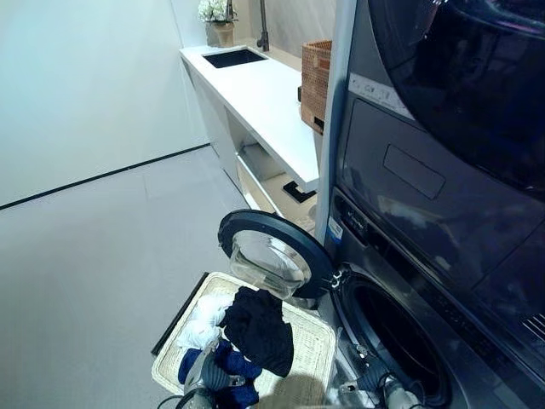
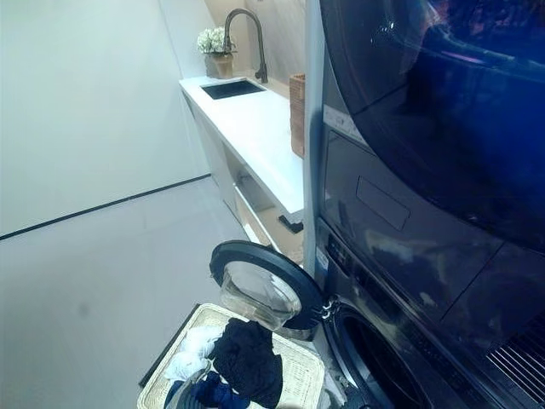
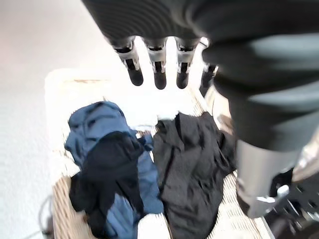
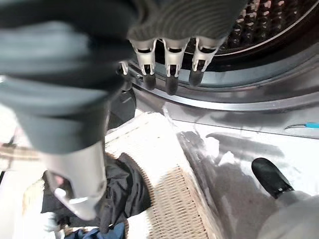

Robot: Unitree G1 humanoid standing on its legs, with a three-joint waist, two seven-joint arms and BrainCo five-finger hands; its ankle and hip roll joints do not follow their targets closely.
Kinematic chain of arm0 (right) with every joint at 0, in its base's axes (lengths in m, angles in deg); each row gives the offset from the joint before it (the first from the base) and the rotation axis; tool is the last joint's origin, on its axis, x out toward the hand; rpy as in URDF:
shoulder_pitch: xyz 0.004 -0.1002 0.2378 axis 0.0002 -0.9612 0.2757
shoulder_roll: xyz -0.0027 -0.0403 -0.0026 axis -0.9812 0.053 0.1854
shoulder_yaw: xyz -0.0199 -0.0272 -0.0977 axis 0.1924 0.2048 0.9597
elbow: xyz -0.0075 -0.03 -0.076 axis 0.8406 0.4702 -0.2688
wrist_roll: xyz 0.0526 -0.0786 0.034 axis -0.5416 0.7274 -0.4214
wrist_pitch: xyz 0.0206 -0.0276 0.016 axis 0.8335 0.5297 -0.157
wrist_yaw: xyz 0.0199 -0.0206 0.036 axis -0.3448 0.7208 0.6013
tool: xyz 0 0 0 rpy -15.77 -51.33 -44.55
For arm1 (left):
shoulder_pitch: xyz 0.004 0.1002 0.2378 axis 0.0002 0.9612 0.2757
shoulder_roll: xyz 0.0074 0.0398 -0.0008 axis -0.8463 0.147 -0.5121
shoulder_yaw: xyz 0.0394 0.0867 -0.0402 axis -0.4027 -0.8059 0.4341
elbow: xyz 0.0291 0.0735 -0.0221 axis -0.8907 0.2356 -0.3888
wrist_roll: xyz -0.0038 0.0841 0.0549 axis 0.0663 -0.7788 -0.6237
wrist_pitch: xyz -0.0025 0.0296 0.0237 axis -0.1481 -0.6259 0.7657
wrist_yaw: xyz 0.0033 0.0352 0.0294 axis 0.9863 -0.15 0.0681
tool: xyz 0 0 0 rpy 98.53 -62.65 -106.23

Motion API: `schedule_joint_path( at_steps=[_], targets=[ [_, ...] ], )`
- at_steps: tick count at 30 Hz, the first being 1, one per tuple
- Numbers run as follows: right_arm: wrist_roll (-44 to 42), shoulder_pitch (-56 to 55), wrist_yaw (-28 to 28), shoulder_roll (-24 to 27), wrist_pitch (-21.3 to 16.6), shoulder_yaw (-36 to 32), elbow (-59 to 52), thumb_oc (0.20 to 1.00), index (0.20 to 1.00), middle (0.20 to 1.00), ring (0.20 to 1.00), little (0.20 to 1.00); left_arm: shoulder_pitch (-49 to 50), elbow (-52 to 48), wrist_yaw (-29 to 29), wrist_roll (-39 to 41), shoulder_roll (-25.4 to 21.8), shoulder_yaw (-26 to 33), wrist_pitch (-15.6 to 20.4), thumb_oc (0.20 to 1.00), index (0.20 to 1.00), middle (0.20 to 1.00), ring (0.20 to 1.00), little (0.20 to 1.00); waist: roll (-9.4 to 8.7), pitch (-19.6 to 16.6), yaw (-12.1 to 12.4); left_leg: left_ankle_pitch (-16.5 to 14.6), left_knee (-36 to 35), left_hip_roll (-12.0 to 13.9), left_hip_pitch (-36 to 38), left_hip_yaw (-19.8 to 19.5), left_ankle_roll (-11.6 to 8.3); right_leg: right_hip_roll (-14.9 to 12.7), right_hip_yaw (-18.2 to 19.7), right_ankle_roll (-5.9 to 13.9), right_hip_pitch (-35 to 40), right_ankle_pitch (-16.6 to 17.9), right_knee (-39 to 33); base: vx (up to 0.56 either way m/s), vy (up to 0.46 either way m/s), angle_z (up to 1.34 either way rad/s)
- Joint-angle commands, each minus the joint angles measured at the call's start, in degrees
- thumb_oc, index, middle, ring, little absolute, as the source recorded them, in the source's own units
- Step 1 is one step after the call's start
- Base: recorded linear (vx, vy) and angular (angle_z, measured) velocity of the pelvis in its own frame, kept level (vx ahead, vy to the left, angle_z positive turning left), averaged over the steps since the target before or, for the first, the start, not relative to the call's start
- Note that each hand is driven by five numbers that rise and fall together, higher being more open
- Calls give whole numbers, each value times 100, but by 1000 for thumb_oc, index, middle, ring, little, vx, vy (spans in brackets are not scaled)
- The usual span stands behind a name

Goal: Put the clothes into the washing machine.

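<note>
**A:** Washing machine (image 1: 443, 281) first: door (image 1: 274, 253) swung wide, drum (image 4: 259, 30) right past the right hand (image 4: 169, 64) fingertips. No garment showing inside from here. Basket (image 1: 311, 341) on the floor beside the opening, directly under the left hand (image 3: 159, 64), all the clothes piled in it. Blue garment just below those fingers, black one on top off to the side, white piece (image 1: 204, 319) at the far end.

**B:** Both sets of fingers hanging straight and loose, holding nothing. Biggest worry: black and blue pieces overlapping, so probably dragging both up at once and dropping one on the floor. Also sleeves trailing over the drum lip or snagging on the wicker rim. Open door sitting close above the basket, easy to bump on the way across.
</note>
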Motion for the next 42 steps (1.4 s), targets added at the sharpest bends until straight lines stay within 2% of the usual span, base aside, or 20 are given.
schedule_joint_path(
  at_steps=[1, 2, 3, 4, 5, 7, 12, 15, 21, 29, 37, 42],
  targets=[
    [-377, 785, -142, -167, -270, 113, 145, 1000, 1000, 1000, 1000, 1000, -797, 308, -667, 310, -232, 275, 154, 1000, 1000, 1000, 1000, 1000, -428, 491, -35, 332, -172, -174, -367, -53, 94, -282, 157, 266, 36, -312, 341, -137, 34, 5],
    [-430, 829, -138, -161, -277, 111, 125, 1000, 1000, 1000, 1000, 1000, -848, 306, -748, 311, -244, 291, 164, 1000, 1000, 1000, 1000, 1000, -421, 543, -37, 362, -172, -164, -432, -53, 92, -277, 162, 257, -41, -348, 428, -222, 28, 9],
    [-605, 1026, -155, -128, -322, 94, 45, 1000, 1000, 1000, 1000, 1000, -1094, 277, -1026, 333, -283, 325, 150, 1000, 1000, 1000, 1000, 1000, -407, 751, -37, 425, -63, -166, -715, -53, 80, -276, 176, 236, -385, -450, 731, -169, 21, 11],
    [-605, 1028, -155, -128, -322, 93, 46, 1000, 1000, 1000, 1000, 1000, -1096, 278, -1026, 332, -283, 325, 151, 1000, 1000, 1000, 1000, 1000, -408, 746, -36, 424, -58, -166, -724, -53, 81, -277, 177, 236, -396, -453, 738, -357, 27, 9],
    [-793, 1314, -206, -99, -360, 105, -32, 1000, 1000, 1000, 1000, 1000, -1429, 264, -1379, 385, -311, 348, 76, 1000, 1000, 1000, 1000, 1000, -411, 1006, -64, 401, 315, -176, -1156, -76, 39, -281, 184, 193, -843, -520, 1059, -320, 15, 3],
    [-952, 1542, -243, -54, -392, 139, -137, 1000, 1000, 1000, 1000, 1000, -1722, 199, -1709, 531, -364, 413, -61, 1000, 1000, 1000, 1000, 1000, -429, 1251, -74, 367, 783, -138, -1662, -125, -80, -298, 193, 149, -1289, -603, 1430, -302, 16, 4],
    [-1154, 1790, -351, 86, -573, 215, -343, 1000, 1000, 1000, 1000, 1000, -2234, 145, -2187, 714, -540, 592, -365, 1000, 1000, 1000, 1000, 1000, -464, 1542, -120, 365, 1217, -63, -2455, -118, -186, -268, 184, 137, -2075, -786, 1971, -137, 41, 2],
    [-1269, 1977, -419, 147, -619, 229, -392, 1000, 1000, 1000, 1000, 1000, -2581, 131, -2260, 765, -642, 574, -492, 1000, 1000, 1000, 1000, 1000, -467, 1657, -131, 374, 1464, -62, -2907, -186, -222, -258, 194, 147, -2517, -879, 2273, -145, 35, 0],
    [-1533, 2398, -570, 303, -500, 288, -848, 1000, 1000, 1000, 1000, 1000, -3229, 0, -2062, 921, -1095, 622, -564, 1000, 1000, 1000, 1000, 1000, -517, 1907, -95, 464, 1700, -123, -3666, -331, -238, -229, 147, 119, -3362, -997, 2834, -84, 32, 5],
    [-1711, 2867, -701, 569, -362, 473, -1175, 1000, 1000, 1000, 1000, 1000, -4297, 31, -2275, 1281, -1658, 625, -642, 1000, 1000, 1000, 1000, 1000, -573, 2242, -108, 552, 2014, -78, -4514, -416, -275, -240, 72, 50, -4158, -1071, 3323, -59, 30, 3],
    [-1977, 3175, -914, 677, -436, 528, -1318, 1000, 1000, 1000, 1000, 1000, -5044, 312, -2328, 1363, -1940, 477, -822, 1000, 1000, 1000, 1000, 1000, -665, 2242, -121, 576, 2144, -55, -5105, -499, -304, -290, 24, 59, -4726, -1107, 3515, -14, 17, 3],
    [-2069, 3259, -999, 772, -536, 559, -1450, 1000, 1000, 1000, 1000, 1000, -5437, 454, -2157, 1565, -2104, 358, -998, 1000, 1000, 1000, 1000, 1000, -692, 2242, -164, 640, 2085, -69, -5348, -517, -306, -246, 45, 63, -4950, -1013, 3430, 0, 0, 0]
  ],
)
